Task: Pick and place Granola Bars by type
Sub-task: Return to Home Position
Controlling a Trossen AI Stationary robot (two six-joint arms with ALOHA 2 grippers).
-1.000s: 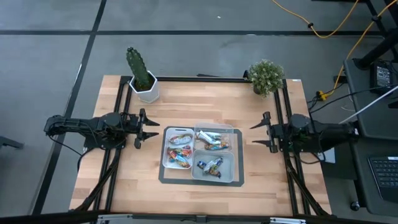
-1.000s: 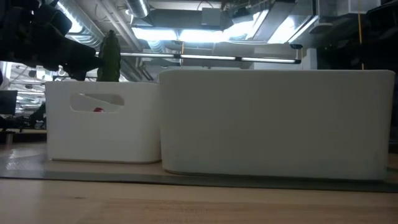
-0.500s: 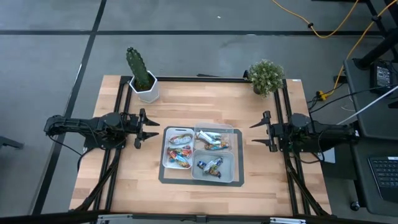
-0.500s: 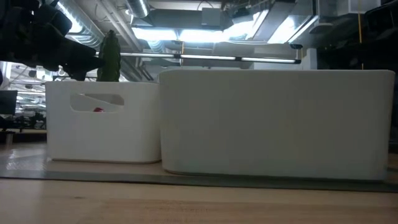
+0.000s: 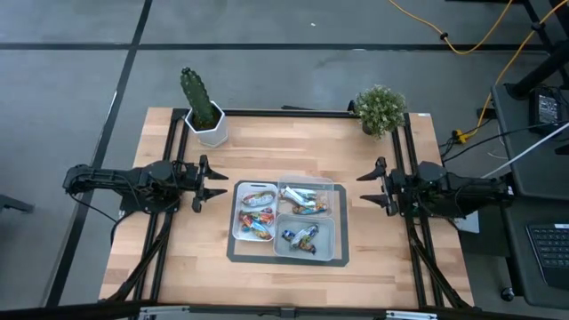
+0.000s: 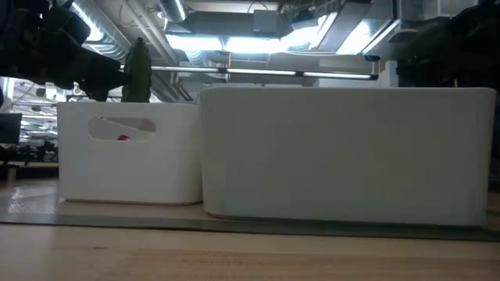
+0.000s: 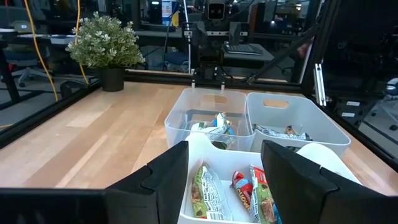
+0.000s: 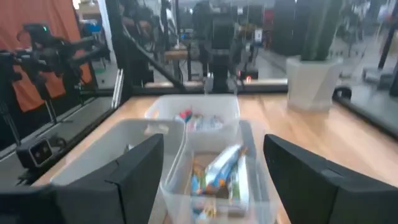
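— Where are the granola bars (image 5: pixel 255 216)?

— All in the three bins at the middle of the desk (image 5: pixel 284 142), as far as I can see; I spot none on the bare wood. The red, orange and brown ones are in the white bin (image 5: pixel 236 213), at 9 o'clock of the set. The silver-blue bars (image 5: pixel 304 201) lie in the clear bin (image 5: pixel 307 180) at 1 o'clock. The blue bars (image 5: pixel 300 237) lie in the gray bin (image 5: pixel 327 240) at 5 o'clock.

— How many of each?

— Three bins on one dark mat (image 5: pixel 233 256). The bars overlap, so no firm count: perhaps four or five in the white bin, two or three silver-blue, about two blue.

— And the arms?

— Two, raised at the desk's sides. The left gripper (image 5: pixel 222 186) is at 9 o'clock of the bins and the right gripper (image 5: pixel 363 191) at 3 o'clock. Each is near the mat's edge and points at the bins, with its fingers apart and holding nothing.

— Which step is this, then?

— I judge the sorting done and the step in hand to be parking the arms. The next move calls for no grasp, only settling each arm at its own side, clear of the bins.

— Anything else on the desk?

— Two plants at the far edge: a cactus (image 5: pixel 200 98) at 11 o'clock and a leafy plant (image 5: pixel 380 108) at 1 o'clock.
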